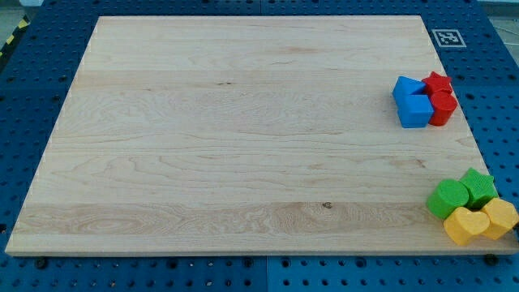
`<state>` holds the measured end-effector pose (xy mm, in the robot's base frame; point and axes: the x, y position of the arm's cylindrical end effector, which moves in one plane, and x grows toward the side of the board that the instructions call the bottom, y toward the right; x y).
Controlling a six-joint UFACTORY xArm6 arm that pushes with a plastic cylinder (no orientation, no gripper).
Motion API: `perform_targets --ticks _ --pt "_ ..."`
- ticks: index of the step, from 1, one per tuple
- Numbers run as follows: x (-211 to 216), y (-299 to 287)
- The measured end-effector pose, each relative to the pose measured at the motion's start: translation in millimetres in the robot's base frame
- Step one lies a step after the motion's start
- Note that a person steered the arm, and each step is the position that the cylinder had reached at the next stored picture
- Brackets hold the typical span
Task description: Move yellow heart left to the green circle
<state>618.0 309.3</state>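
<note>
The yellow heart-shaped block (466,225) sits at the view's bottom-right corner of the pale wooden board (243,130), touching the green round block (448,199) above and to its left, with a second yellow block (499,217), shape hard to make out, pressed against its right side and a green star-shaped block (478,186) just behind. My tip does not show anywhere in the view, so I cannot tell where it stands or whether it touches anything; places cannot be given from it yet, only from where it would have to arrive.

Well apart, toward the view's top right, two blue blocks (412,101) and two red blocks (440,97) huddle together and play no part.

As I judge it, the heart lies below and slightly right of the circle, not yet to its left. To do this well, my tip should come in at the heart's right side, between it and the other yellow block, and push leftward along the board's lower edge, then nudge it upward until it rests at the circle's left. The danger is the tight cluster: a wide or angled contact would drag the circle or the neighbouring yellow block along. The heart also lies close to the board's bottom edge, so any downward push could slide it off.
</note>
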Motion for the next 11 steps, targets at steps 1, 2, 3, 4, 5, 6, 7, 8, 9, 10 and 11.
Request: perform_targets --ticks 1,2,3,4,5,6,7,8,9,10,11 --pt "-1 -14" --pt "-1 -20" --pt "-10 -26" --pt "-21 -44" --pt "-8 -19" --pt "-2 -4" --pt "0 -25" --pt "0 -33" --pt "0 -54" --pt "1 -76" --pt "0 -95"
